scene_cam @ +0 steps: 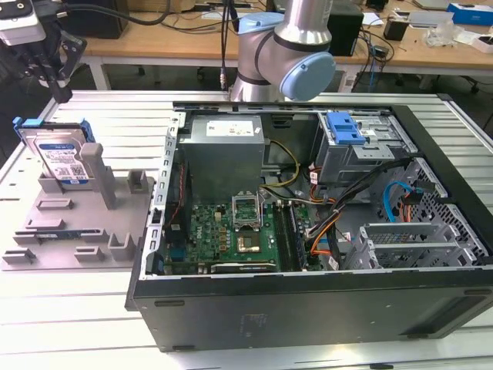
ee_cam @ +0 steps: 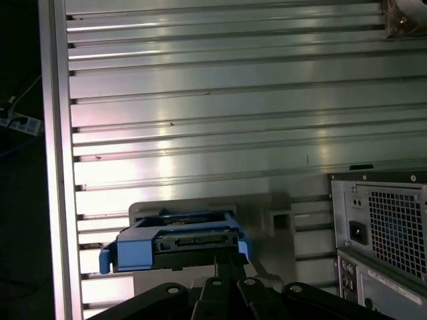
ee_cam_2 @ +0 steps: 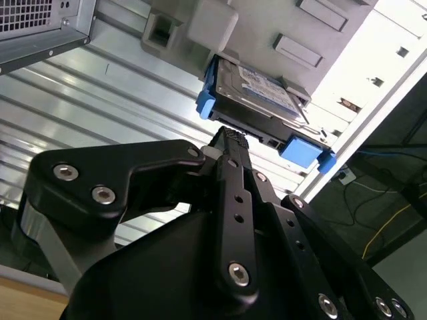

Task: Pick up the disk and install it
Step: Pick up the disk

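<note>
Silver within a blue frame, the disk (scene_cam: 62, 158) is seen in the exterior view propped on edge in the grey holder (scene_cam: 69, 231). The claw (scene_cam: 60, 92) hangs above the holder, and the open computer case (scene_cam: 308, 308) lies beside it. In the second wrist view the claw (ee_cam_2: 230, 137), drawn narrow and empty, is held just short of the disk (ee_cam_2: 260, 90). In the first wrist view the same gap is shown. Pickup and installation are both judged undone.
</note>
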You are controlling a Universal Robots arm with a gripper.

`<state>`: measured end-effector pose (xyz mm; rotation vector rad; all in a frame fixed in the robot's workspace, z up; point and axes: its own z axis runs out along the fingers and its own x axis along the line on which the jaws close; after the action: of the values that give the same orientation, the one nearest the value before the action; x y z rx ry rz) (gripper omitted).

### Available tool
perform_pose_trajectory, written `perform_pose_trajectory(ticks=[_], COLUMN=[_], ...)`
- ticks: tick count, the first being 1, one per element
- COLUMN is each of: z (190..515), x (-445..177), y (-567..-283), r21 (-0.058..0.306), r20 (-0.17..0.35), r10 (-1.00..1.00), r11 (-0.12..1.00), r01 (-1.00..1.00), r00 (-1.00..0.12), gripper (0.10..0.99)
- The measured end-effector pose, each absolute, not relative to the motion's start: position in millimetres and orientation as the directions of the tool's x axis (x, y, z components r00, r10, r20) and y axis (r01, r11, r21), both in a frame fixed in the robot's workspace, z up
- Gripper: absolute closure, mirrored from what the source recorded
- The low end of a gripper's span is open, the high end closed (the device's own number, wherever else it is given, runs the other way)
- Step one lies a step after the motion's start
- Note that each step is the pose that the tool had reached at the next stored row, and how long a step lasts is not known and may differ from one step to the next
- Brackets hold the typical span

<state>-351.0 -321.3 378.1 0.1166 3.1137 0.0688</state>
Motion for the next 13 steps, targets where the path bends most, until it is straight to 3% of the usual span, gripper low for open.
perform_pose_trajectory(ticks=[13], z=[378.0], x=[-351.4], y=[-321.3], r21=[0.045], r20=[-0.023], r10=[0.021], r11=[0.999], r01=[0.020], r00=[-1.000], gripper=[0.980])
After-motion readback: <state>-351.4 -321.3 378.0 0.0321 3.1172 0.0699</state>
